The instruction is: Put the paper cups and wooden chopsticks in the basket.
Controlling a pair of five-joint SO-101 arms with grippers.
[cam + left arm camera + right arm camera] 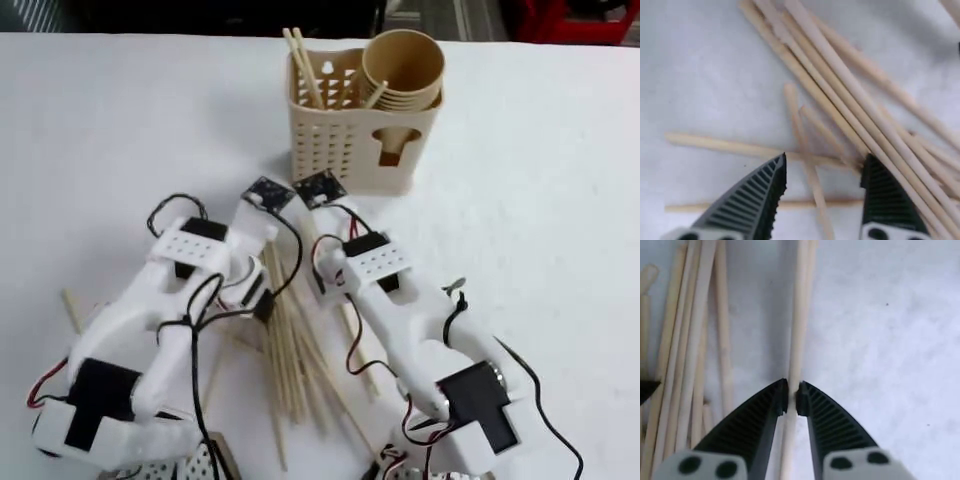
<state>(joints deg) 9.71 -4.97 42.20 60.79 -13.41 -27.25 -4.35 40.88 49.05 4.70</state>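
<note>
Two white plastic robot arms bend low over a matte white table (560,200) scattered with loose wooden chopsticks (290,350). The sticks are pale, slim and round, with a smooth, unfinished grain. Most lie in a loose sheaf by the middle of the near edge. Their long axes run from the near edge toward the far edge, fanning apart slightly at the near end, and a few shorter-looking pieces cross them at angles. One stray stick (70,310) lies apart toward the left edge.

The left claw (825,167), with ribbed black fingers tapering to points, is spread wide just above the sheaf, with several sticks between and below its tips. The right claw (792,395), of the same ribbed black make, is pinched closed on a single chopstick (799,315) that runs straight away from its tips. This stick lies beside the main sheaf, on the side nearer the right edge, and a second stick lies tight against it.

Near the middle of the far edge stands the basket (350,140), a cream plastic box with rounded corners, perforated walls and a keyhole-shaped cutout. A stack of tan paper cups (403,68) sits mouth-up in its right end, rims nested. In its left end a few chopsticks (305,65) stand nearly upright, leaning a little, with their ends above the rim.
</note>
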